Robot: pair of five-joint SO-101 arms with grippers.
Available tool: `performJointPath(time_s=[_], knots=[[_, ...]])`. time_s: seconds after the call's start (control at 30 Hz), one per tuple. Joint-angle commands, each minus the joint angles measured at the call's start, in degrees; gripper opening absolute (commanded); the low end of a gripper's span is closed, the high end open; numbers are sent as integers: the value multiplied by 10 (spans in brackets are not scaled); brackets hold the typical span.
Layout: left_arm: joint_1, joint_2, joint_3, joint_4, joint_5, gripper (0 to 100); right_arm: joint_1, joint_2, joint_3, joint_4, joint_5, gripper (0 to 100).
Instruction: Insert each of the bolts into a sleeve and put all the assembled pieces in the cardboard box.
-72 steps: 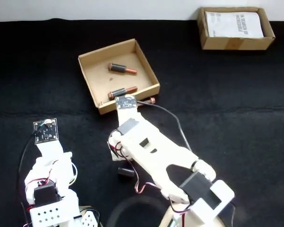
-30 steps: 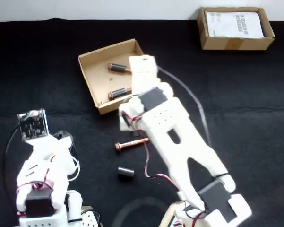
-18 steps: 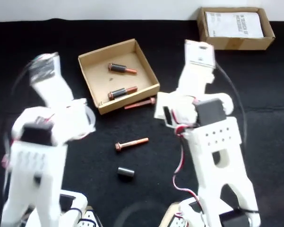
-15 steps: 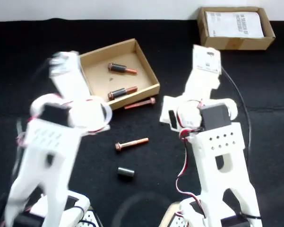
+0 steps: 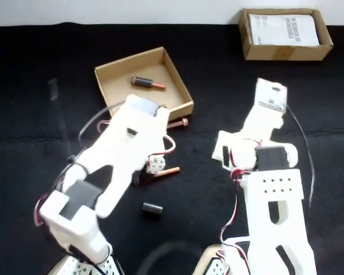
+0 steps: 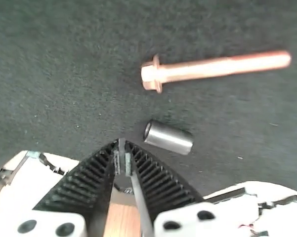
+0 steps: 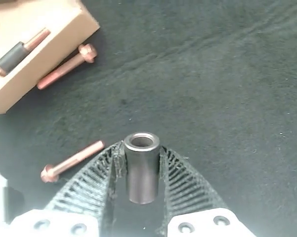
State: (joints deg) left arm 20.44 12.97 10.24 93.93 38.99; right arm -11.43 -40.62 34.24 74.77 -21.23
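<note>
Bolts: copper-coloured, smooth round shanks w/ flanged hex heads; 2 loose on the black cloth (image 5: 23,114). The mid-table bolt (image 6: 215,68) lay flat near the loose sleeve (image 6: 168,138), not touching it. The bolt by box (image 7: 66,65) lay along the outer wall of the cardboard box (image 5: 117,94), close to its corner.

Sleeves: short dark-grey metal tubes, dull sheen, hollow; 2 not yet fitted. One lay on its side on the cloth. The other, the gripped sleeve (image 7: 142,170), stood on end w/ its open bore toward the wrist camera. It was clamped between the ribbed black fingers of the right gripper (image 7: 142,149), over bare cloth, apart from the box.

Left gripper (image 6: 122,157): toothed black jaws pressed together, nothing between them, over the cloth near the loose sleeve.

Box: shallow brown open tray, low walls. An assembled piece (image 5: 147,83) (dark sleeve on copper bolt) lay flat approx mid-floor. Right wrist view had an assembled piece by the box's wall; couldn't tell if same one.

Second carton (image 5: 275,53) at the far table edge held a printed paper sheet (image 5: 283,30).
</note>
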Motion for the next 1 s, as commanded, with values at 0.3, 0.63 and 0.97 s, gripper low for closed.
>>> performJointPath(time_s=[0.3,0.63,0.97], knots=[[14,191,-131,-55,3,9,30,-64,21,-20,7,8],[-5,287,-275,-56,2,9,30,-60,21,-20,8,8],[-71,329,-534,-56,4,9,30,-59,22,-21,35,8]])
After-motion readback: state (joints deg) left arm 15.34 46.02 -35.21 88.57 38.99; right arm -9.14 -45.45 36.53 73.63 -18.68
